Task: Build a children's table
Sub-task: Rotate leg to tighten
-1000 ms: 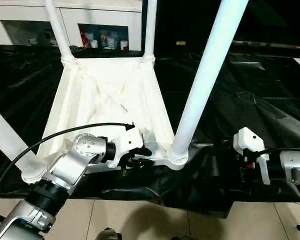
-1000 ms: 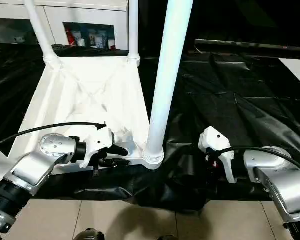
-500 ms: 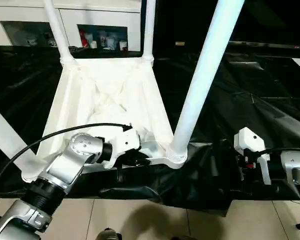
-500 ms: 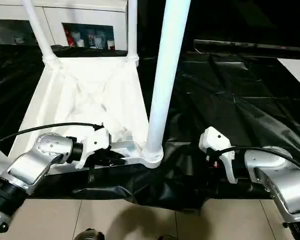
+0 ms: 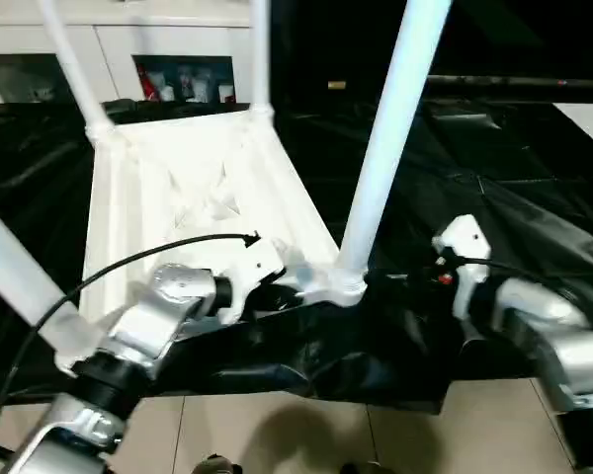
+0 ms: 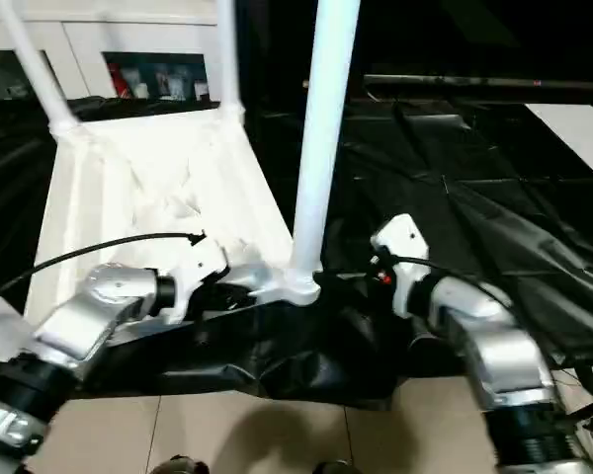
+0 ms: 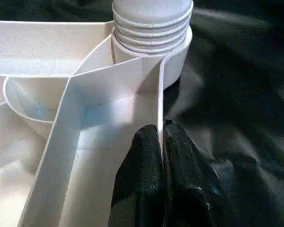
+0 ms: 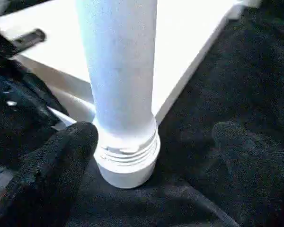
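Four white legs [image 5: 390, 138] are standing up from the corners of the upturned tabletop [image 5: 178, 197], fencing its ribbed hollow; room is lying open between them over the middle; the left gripper [image 7: 161, 156] is pinching the near rim beside the near right leg; the right gripper [image 8: 146, 156], fingers spread, is flanking that leg's base; black sheet [image 5: 494, 168] beyond is lying bare.

All four legs [image 5: 381, 158] run out past the picture's edges, so their free ends cannot be seen. The tabletop [image 5: 193, 197] is smeared by blur, its ribs hard to trace. Small items inside the white cabinet [image 5: 183, 84] are too small to identify.
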Tool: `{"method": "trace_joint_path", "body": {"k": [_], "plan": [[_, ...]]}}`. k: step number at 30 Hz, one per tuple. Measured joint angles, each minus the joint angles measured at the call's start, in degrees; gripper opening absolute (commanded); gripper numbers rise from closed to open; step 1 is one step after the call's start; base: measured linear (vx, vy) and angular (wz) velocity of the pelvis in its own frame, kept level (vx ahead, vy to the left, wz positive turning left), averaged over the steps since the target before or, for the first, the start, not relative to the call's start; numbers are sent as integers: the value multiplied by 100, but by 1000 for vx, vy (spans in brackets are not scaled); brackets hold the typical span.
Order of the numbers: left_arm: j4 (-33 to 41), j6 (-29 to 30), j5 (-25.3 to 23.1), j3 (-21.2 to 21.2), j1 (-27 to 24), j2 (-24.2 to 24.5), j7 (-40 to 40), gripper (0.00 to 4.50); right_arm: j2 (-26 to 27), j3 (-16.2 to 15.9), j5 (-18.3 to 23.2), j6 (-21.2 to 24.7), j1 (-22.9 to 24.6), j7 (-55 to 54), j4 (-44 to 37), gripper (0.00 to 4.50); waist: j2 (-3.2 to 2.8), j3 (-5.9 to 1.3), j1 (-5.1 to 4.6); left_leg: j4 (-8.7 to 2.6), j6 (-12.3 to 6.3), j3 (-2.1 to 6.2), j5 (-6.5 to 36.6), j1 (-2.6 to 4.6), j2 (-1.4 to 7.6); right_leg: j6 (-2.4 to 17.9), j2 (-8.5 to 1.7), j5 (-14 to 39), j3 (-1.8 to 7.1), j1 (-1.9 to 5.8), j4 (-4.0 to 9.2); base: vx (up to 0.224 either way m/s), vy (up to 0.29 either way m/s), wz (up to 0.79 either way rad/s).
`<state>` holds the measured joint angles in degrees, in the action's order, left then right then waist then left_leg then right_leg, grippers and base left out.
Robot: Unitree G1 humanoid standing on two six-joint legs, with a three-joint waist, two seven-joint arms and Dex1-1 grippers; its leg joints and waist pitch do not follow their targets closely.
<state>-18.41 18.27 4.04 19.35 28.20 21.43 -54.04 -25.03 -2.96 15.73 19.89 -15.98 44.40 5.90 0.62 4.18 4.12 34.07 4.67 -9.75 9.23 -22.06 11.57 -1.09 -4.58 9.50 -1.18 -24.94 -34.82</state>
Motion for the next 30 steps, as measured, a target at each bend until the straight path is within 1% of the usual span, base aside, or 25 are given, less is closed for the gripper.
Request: {"method": "trace_joint_path", "body": {"k": [3,8,10,12,13,17,18,20,21,22,24,26,27,30], "plan": [[-32,0,-3,-24,17,-19,30,0,177,-125,-13,-77,-36,-13,162,450,2,3,-36,-8,0,-1,0,-1,-2,0,0,0,1,-2,1,0,0,0],[-34,1,-56,-41,28,-37,58,0,222,-256,-68,-242,-218,223,347,450,27,17,-63,-22,0,0,0,0,-2,-2,0,1,-1,-5,3,0,0,0],[-33,1,-70,-45,34,-38,62,0,229,-337,-144,-404,-266,242,492,450,35,22,-66,-28,0,0,0,-1,-2,-3,0,2,-3,-5,15,0,0,0],[-34,1,-74,-60,33,-44,75,0,245,-409,-249,-506,-390,238,748,450,44,28,-80,-40,0,0,0,-5,-2,-3,0,2,-7,-6,40,0,0,0],[-33,1,-91,-65,34,-54,85,0,251,-425,-291,-549,-428,237,839,450,42,26,-82,-68,0,0,0,-7,-3,-3,0,2,-16,-2,86,0,0,0],[-21,1,-108,-115,22,-52,102,0,258,-474,-384,-697,-630,267,1130,450,52,32,-85,-108,0,-4,0,-9,-7,-3,-1,2,-28,2,166,0,0,0],[-20,1,-119,-122,19,-53,111,0,272,-481,-425,-747,-715,298,1241,450,57,34,-91,-111,0,-7,0,-9,-7,-2,-9,2,-38,2,175,0,0,0],[-10,0,-144,-136,18,-54,128,0,327,-483,-434,-830,-785,335,1319,450,75,43,-92,-112,-1,-12,0,-6,-10,-3,-58,2,-104,2,175,0,0,0],[-11,0,-146,-148,15,-48,128,0,377,-482,-427,-869,-833,360,1393,450,78,45,-94,-112,-1,-14,0,-2,-12,-2,-70,2,-120,1,175,0,0,0],[-11,0,-146,-152,14,-46,139,0,438,-482,-413,-910,-868,387,1471,431,80,46,-95,-112,-1,-13,0,-1,-13,-3,-74,2,-130,1,179,0,0,0],[-10,0,-148,-152,14,-50,151,0,477,-488,-413,-935,-878,434,1523,431,82,47,-95,-112,-1,-13,0,-1,-13,-2,-75,2,-129,1,181,0,0,0],[-10,0,-148,-154,14,-47,155,0,475,-491,-421,-959,-886,441,1602,403,84,49,-97,-112,-1,-13,0,0,-14,-2,-76,2,-128,1,181,0,0,0],[-10,0,-148,-154,14,-45,154,0,476,-501,-427,-999,-893,449,1662,397,85,49,-97,-112,-1,-13,0,0,-14,-2,-76,2,-128,1,181,0,0,0],[-1,0,-148,-154,12,-38,143,0,499,-545,-448,-1078,-908,477,1790,391,86,50,-96,-116,-1,-13,0,1,-14,-2,-76,2,-129,0,181,0,0,0]]}}
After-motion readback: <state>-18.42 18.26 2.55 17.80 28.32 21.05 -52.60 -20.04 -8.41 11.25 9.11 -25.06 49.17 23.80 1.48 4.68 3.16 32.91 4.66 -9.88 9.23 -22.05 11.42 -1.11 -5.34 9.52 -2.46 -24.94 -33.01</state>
